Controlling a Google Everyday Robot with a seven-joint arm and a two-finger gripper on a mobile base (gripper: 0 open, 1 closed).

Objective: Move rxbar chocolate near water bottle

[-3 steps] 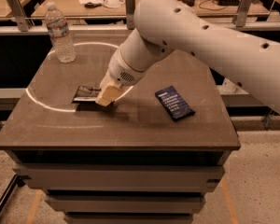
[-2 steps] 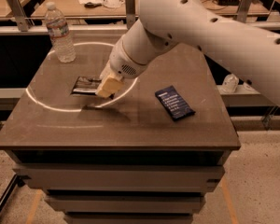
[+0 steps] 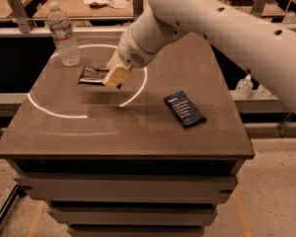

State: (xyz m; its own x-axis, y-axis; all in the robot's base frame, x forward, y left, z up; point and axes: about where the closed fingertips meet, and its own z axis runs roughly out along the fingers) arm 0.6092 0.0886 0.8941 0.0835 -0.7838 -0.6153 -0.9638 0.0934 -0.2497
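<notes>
The carry step looks to be in hand: the end effector [image 3: 116, 77] hangs over the far-left part of the counter [image 3: 138, 127], its tan fingers closed on one end of the rxbar chocolate [image 3: 92, 75]. The rest of the bar sticks out to the left of the fingers. A dark shadow on the counter just below and nearer the camera suggests the bar is held clear of the surface rather than dragged. The water bottle [image 3: 64, 36] stands upright to the left of the end effector and a little farther back. It is near the bar's free end but not touching it. The next move probably calls for only a short travel toward the bottle, then a gentle lowering and release. The protruding end of the bar should stay clear of the bottle, which looks light enough to tip. The bar itself is a flat, glossy black wrapper with a paler sheen along its top; its lettering cannot be read here. A dark blue bar wrapper [image 3: 185, 108] lies well to the right of the end effector and nearer the camera, out of the way.
</notes>
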